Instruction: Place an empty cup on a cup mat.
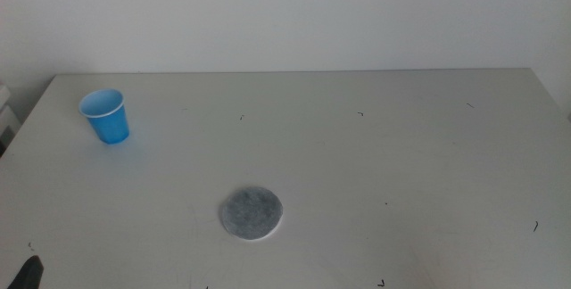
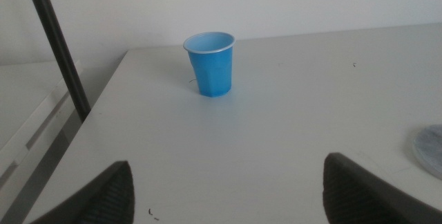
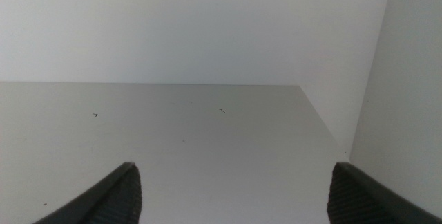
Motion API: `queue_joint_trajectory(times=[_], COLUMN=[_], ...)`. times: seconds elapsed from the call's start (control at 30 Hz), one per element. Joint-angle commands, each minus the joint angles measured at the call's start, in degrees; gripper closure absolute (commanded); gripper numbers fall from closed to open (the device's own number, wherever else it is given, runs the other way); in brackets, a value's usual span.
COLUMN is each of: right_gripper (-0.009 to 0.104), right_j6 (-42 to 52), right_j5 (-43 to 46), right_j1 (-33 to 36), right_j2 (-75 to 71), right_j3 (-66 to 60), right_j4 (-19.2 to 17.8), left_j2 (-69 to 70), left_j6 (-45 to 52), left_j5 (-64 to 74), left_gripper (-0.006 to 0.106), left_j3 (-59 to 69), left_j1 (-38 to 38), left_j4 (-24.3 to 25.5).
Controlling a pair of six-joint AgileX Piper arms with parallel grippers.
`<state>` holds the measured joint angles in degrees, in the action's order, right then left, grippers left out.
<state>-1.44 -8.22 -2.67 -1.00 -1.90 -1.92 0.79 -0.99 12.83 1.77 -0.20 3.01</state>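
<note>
Two things sit on the pale table (image 1: 375,164): the cup (image 1: 105,116) and the cup mat (image 1: 251,213). In the middle view the cup stands upright toward ten o'clock from the table's centre, close to the left edge and not far from the far edge, its white rim up and its blue inside showing nothing in it. The cup mat lies flat toward seven o'clock from centre, nearer the front edge, well apart from the cup, with bare tabletop between them and nothing resting on it.

Left gripper (image 2: 228,189) hangs low over the near left corner of the table; only a dark tip (image 1: 30,271) of it shows at the bottom left of the middle view. Its own camera shows both jaws spread wide with only table surface between them, holding nothing. The cup (image 2: 210,63) stands ahead of it beside the table's side edge, where a dark rod (image 2: 59,44) slants past, and the cup mat's rim (image 2: 429,149) just enters that picture off to one side.

Right gripper (image 3: 231,193) is out of the middle view. Its wrist camera shows the jaws set wide apart and empty over bare tabletop, near the far corner where the table meets the white walls (image 3: 207,23).

Wide open surface runs from the mat across to the right edge.
</note>
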Motion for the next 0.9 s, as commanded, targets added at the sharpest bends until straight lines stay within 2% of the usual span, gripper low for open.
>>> queue_joint_trajectory(times=[0.0,0.1,0.33,0.87], right_gripper=[0.001,0.001,0.001,0.001], right_j6=[0.49,0.49,0.49,0.49], right_j5=[4.44,4.44,4.44,4.44], right_j1=[0.11,0.11,0.11,0.11], right_j2=[-1.1,-1.1,-1.1,-1.1], right_j3=[0.66,0.66,0.66,0.66], right_j4=[-0.52,-0.52,-0.52,-0.52], left_j2=[0.57,0.57,-8.66,-42.25], left_j6=[-0.59,-0.55,-0.67,-2.24], left_j5=[-4.38,-4.39,-3.39,25.32], left_gripper=[-0.005,-0.005,-0.005,-0.005], left_j3=[-0.35,-0.35,-16.21,-60.04], left_j1=[-0.07,-0.07,-0.07,-0.07], left_j4=[0.44,0.54,0.71,0.33])
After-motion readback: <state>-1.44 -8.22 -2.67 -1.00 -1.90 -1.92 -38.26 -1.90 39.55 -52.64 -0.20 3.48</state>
